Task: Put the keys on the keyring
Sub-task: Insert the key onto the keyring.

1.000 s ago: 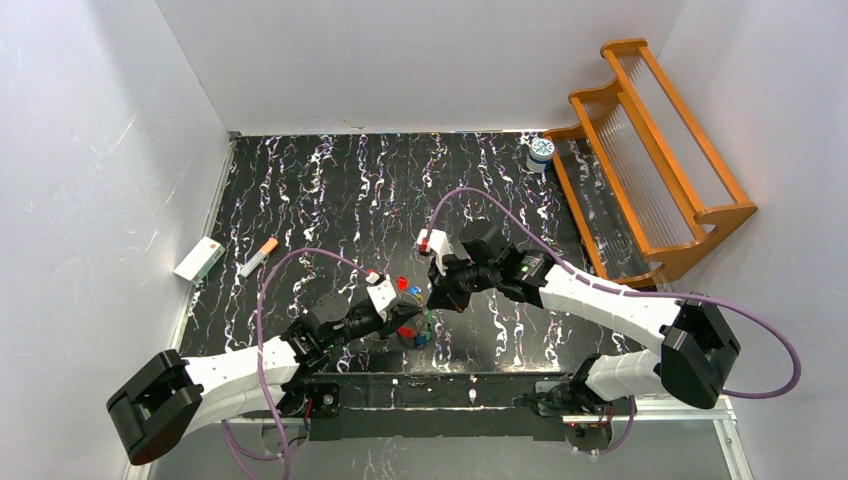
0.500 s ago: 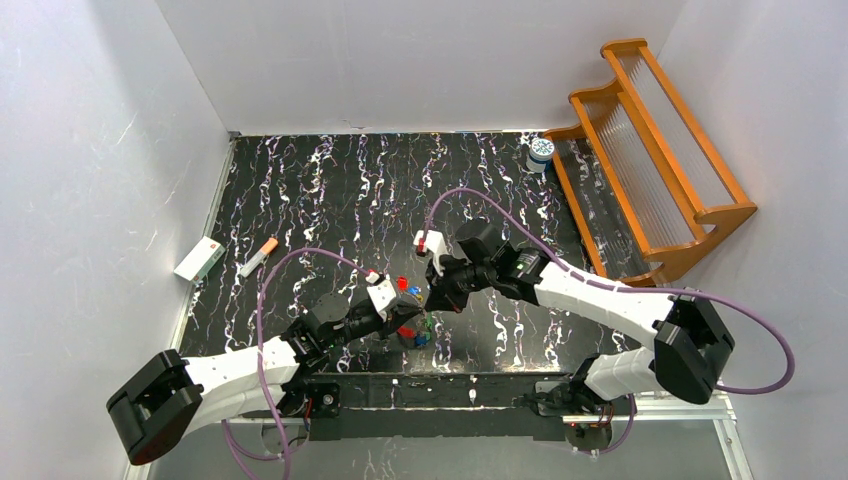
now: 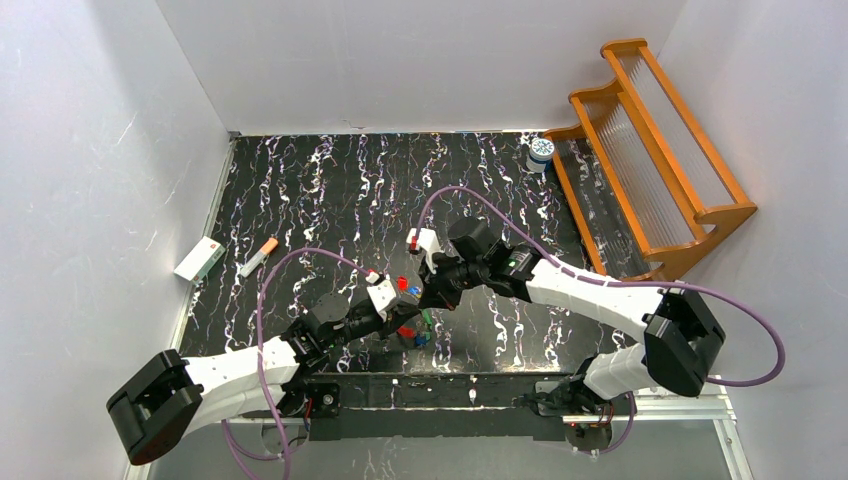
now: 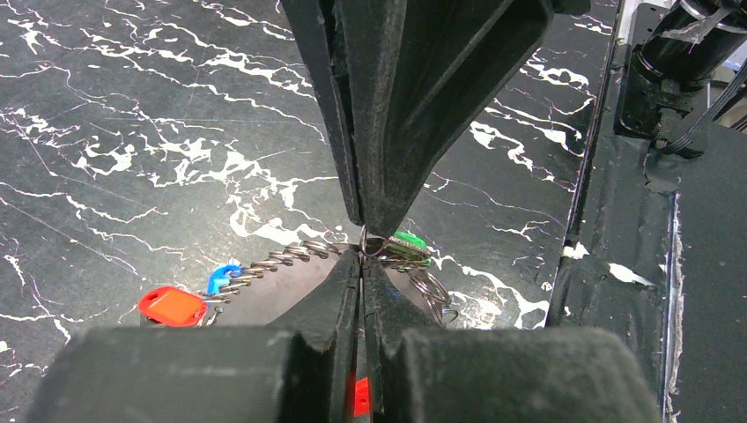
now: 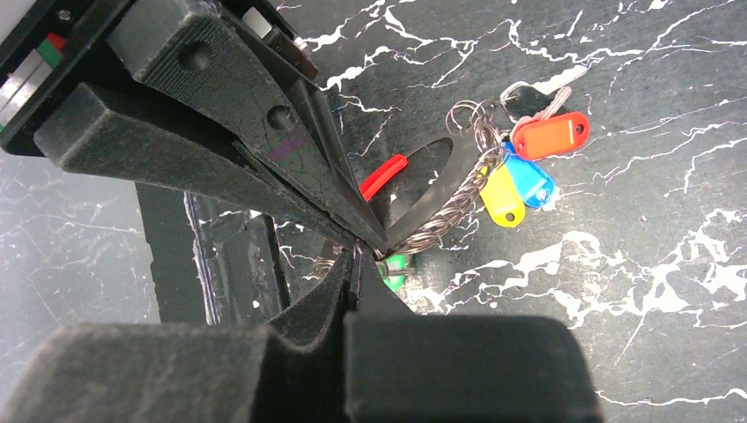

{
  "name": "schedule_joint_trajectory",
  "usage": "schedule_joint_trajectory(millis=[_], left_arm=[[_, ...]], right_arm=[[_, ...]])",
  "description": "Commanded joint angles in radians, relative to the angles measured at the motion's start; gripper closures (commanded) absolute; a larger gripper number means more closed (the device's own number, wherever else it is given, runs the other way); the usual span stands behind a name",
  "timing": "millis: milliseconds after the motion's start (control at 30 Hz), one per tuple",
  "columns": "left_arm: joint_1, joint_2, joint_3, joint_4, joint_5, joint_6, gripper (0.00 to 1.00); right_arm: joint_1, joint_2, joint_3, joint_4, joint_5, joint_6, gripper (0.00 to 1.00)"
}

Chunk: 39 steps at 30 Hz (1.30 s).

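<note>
Both are pinched narrow at the near-middle of the tabletop (image 3: pixel 330 190): the left end effector (image 4: pixel 361 251) is clamped on the twisted wire of the keyring (image 4: pixel 282 258), the right end effector (image 5: pixel 357 256) is closed beside the green key (image 5: pixel 394 264), w/ what it nips not discernible. The wire could be tugged from the tip-only hold, or kinked, if the two were pulled apart. Counted: 1 keyring, at least 6 keys (image 5: pixel 527 183) (2 red, 2 blue, yellow, green).
</note>
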State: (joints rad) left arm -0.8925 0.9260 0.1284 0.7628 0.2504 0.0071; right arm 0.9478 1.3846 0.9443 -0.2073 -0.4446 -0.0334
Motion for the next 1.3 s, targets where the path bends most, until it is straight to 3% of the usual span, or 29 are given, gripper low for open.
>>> schedule_joint_trajectory(millis=[0, 1267], left_arm=[[-0.003, -0.012, 0.019, 0.040, 0.000, -0.001, 1.00], [-0.002, -0.019, 0.020, 0.040, -0.006, 0.000, 1.00]], right_arm=[[0.005, 0.005, 0.046, 0.020, 0.032, -0.007, 0.99], [0.005, -0.034, -0.006, -0.015, 0.194, 0.026, 0.99]])
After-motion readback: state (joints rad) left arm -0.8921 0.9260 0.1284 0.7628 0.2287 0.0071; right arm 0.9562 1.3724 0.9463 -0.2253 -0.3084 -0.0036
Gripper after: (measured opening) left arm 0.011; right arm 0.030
